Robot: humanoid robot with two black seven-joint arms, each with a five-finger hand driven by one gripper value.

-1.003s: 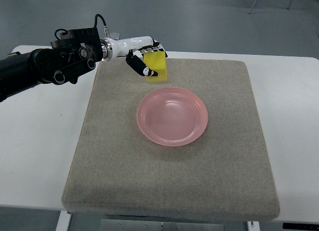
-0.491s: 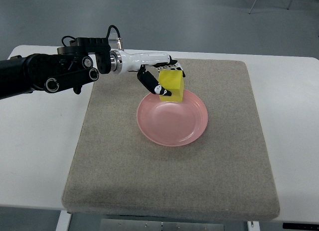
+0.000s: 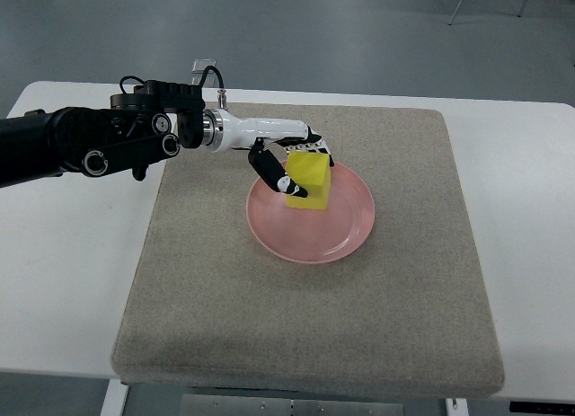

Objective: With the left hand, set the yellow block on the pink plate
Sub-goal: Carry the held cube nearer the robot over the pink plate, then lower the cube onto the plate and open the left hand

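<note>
The pink plate (image 3: 341, 232) lies in the middle of the grey mat. My left hand (image 3: 295, 166) reaches in from the left, over the plate's far left part. It is shut on the yellow block (image 3: 309, 182), thumb on the block's near left face and the other fingers behind it. The block is low over the plate's inside; I cannot tell whether it touches the plate. The right arm is out of view.
The grey mat (image 3: 225, 290) covers most of the white table (image 3: 63, 281). The black left forearm (image 3: 81, 142) crosses the table's far left corner.
My left hand carried the yellow block from near the middle of the mat's far edge nearer and a little rightward over the plate, then lowered it toward the plate's inside.
</note>
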